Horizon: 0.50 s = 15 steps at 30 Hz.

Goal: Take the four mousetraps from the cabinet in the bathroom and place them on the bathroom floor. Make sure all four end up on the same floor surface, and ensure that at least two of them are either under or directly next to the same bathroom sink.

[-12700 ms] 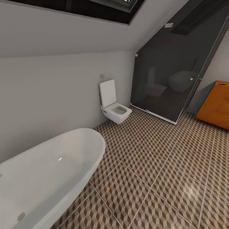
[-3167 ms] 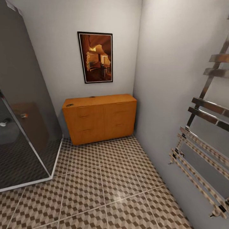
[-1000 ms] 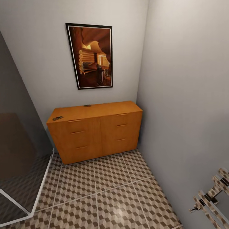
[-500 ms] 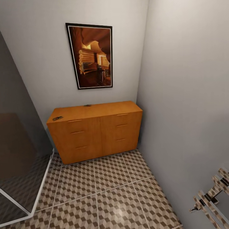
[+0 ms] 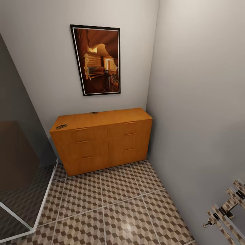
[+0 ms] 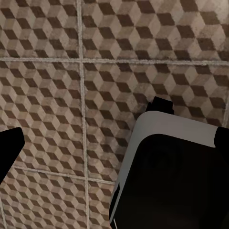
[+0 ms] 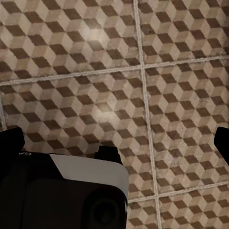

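The cabinet (image 5: 102, 139) is being seen in the head view, standing against the back wall in the corner, on the bathroom floor (image 5: 115, 207). Two small dark items are being shown on the cabinet top: one mousetrap (image 5: 61, 126) at the front left corner, another mousetrap (image 5: 93, 113) at the back edge near the middle; details are too small to be made out. All drawers are being shown closed. A framed picture (image 5: 97, 60) is being displayed on the wall above the cabinet. A glass shower screen (image 5: 20, 163) is being seen off the cabinet's left end, a towel rail (image 5: 226, 207) on the right wall.

In both wrist views patterned tiles are being faced. Left end effector (image 6: 114, 143): released, dark fingertips (image 6: 9, 148) being held wide apart. Right end effector (image 7: 117, 138): released too, fingertips (image 7: 222, 140) spread, nothing being grasped.
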Available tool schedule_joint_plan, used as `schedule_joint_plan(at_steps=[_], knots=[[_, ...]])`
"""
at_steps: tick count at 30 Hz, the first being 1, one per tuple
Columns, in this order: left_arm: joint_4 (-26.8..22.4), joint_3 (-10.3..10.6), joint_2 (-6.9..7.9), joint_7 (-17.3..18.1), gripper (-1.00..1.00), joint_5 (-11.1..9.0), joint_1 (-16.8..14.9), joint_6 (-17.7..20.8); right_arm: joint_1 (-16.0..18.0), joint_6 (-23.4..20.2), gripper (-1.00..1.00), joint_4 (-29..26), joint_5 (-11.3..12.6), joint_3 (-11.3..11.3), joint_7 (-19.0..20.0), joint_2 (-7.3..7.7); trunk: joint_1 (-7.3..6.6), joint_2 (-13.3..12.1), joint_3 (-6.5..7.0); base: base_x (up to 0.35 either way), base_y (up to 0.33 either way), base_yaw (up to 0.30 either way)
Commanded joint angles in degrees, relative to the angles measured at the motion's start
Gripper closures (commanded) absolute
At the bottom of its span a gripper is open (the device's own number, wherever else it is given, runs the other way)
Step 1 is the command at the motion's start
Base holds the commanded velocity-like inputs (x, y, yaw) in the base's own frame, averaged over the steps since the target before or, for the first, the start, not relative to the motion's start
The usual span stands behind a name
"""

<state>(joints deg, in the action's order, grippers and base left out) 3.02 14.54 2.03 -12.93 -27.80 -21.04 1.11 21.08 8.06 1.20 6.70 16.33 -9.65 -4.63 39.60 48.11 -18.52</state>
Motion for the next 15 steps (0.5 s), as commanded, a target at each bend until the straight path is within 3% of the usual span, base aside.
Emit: schedule_joint_plan(at_steps=[1,15], knots=[[0.05,0.49,-0.01,-0.08,-1.0,-0.41,-0.06,0.12,0.04,0.29,-1.0,0.14,0.6,0.48,-0.11,-0.03,0.01,0.05,-0.07,0.0,0.0,0.0],[0.05,0.49,-0.03,-0.08,-1.0,-0.41,-0.06,0.12,0.07,0.29,-1.0,0.14,0.6,0.47,-0.11,-0.03,0.01,0.05,-0.07,0.0,0.0,0.0]])
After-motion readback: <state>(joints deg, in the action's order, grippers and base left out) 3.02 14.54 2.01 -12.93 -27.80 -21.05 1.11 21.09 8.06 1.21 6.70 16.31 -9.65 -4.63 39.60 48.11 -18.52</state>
